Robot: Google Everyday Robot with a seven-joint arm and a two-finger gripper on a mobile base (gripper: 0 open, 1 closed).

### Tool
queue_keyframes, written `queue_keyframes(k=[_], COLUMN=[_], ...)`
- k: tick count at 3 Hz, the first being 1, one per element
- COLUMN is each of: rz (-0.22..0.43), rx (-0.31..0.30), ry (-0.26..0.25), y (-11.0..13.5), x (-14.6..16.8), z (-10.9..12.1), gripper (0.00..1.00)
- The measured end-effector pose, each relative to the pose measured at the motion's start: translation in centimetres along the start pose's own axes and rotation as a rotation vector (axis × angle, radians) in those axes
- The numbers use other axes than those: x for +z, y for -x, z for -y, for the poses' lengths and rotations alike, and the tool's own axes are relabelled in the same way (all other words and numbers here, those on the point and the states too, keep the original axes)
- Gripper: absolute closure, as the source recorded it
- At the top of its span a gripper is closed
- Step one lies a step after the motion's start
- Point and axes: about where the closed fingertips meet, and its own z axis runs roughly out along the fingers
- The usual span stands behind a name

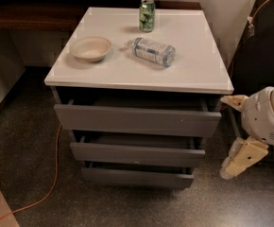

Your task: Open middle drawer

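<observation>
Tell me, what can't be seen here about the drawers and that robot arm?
- middle drawer, camera view: its inside is dark, hidden by the top drawer above it.
- gripper, low, right of the drawers: the arm is cut off by the right edge.
- Lying bottle: label print too small to read.

Three drawers (pixel 137 153), one bowl (pixel 90 48), one can (pixel 147 15), one bottle (pixel 152 51), end effector (pixel 243 158) at right

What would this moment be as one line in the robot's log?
task: open middle drawer | pincer: low, right of table, clear of drawer | on top: bowl, upright can, bottle on its side
</observation>
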Motion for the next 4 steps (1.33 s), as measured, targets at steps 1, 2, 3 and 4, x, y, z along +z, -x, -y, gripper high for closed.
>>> queue_keyframes(k=[1, 2, 3, 4], rz=[0.008, 0.056, 0.094, 0.114], rx=[-0.01, -0.076, -0.177, -0.286], ry=[0.007, 0.046, 0.102, 0.164], y=[0.1, 1.0, 0.4, -1.4], x=[0.8, 5.7, 11.0, 16.6], z=[0.1, 1.0, 2.6, 2.0], gripper=[0.0, 0.0, 0.0, 0.0])
